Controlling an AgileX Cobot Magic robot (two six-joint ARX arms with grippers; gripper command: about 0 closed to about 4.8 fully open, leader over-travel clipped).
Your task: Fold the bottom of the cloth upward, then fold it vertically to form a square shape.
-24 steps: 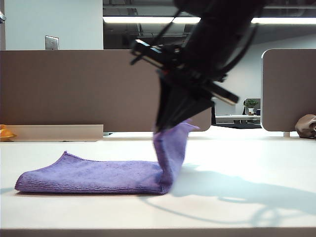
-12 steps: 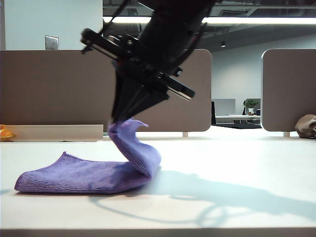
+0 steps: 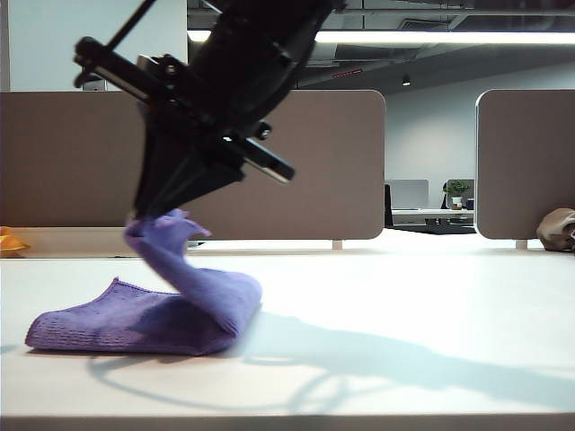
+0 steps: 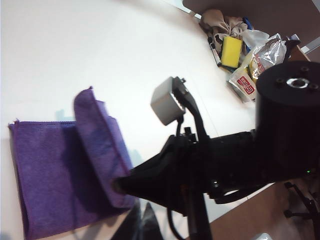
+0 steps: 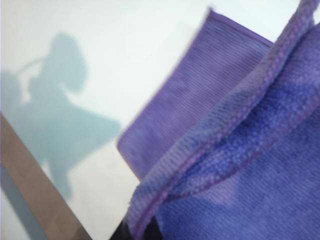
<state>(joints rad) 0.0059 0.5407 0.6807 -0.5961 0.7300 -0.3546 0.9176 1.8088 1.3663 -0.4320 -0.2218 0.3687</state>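
The second fold is in progress. The cloth (image 3: 144, 310) lies on the white table (image 3: 404, 359), on the left of the exterior view, already doubled once. The right gripper (image 3: 148, 211) has reached across to the left of that view and is clamped on one edge of the cloth, holding that edge raised above the flat layer so that the fabric forms a rolling loop between the lifted hem and the table. In the right wrist view the stitched hem (image 5: 220, 135) fills the frame close to the jaws, with the flat part of the cloth lying beneath. The left gripper (image 4: 141, 227) shows only as dark fingertips at the frame edge in its own wrist view; its jaws are together and hold nothing, and it hangs above the table near the cloth. Judged from this layout, the next move calls for lowering the raised edge onto the far edge of the flat layer, aligning the hems before release so the result is square; releasing early would likely leave a skewed or bunched fold. No container is in use. Some packets (image 4: 250, 65) and a yellow item (image 4: 231, 51) lie loose at the table's far end, well apart from the cloth.
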